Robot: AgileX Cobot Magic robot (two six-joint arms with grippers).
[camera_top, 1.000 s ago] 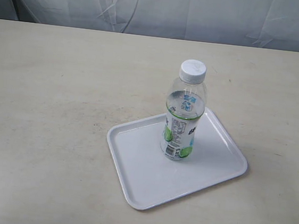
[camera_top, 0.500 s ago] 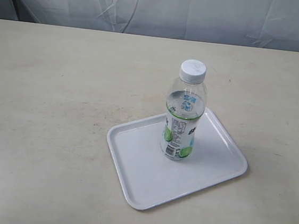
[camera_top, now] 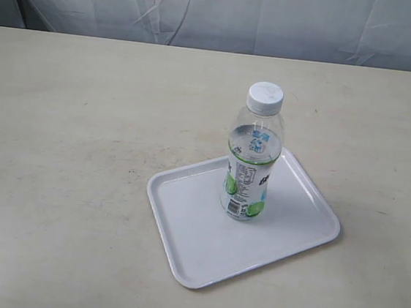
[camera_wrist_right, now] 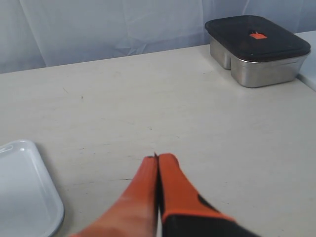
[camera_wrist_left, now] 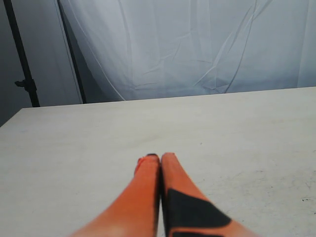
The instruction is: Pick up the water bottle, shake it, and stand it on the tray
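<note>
Now left pincer (camera_wrist_left: 159,157) and right pincer (camera_wrist_right: 157,157), both clenched empty, point out across the table (camera_wrist_left: 237,128).

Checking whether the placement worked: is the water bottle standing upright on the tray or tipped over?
Upright. The water bottle stands on its base inside the tray, with its white cap on top.

The left gripper (camera_wrist_left: 159,159) has its orange jaws pressed together, holding nothing (the right gripper (camera_wrist_right: 157,159) likewise), both low over the worktop (camera_wrist_left: 237,128).
</note>
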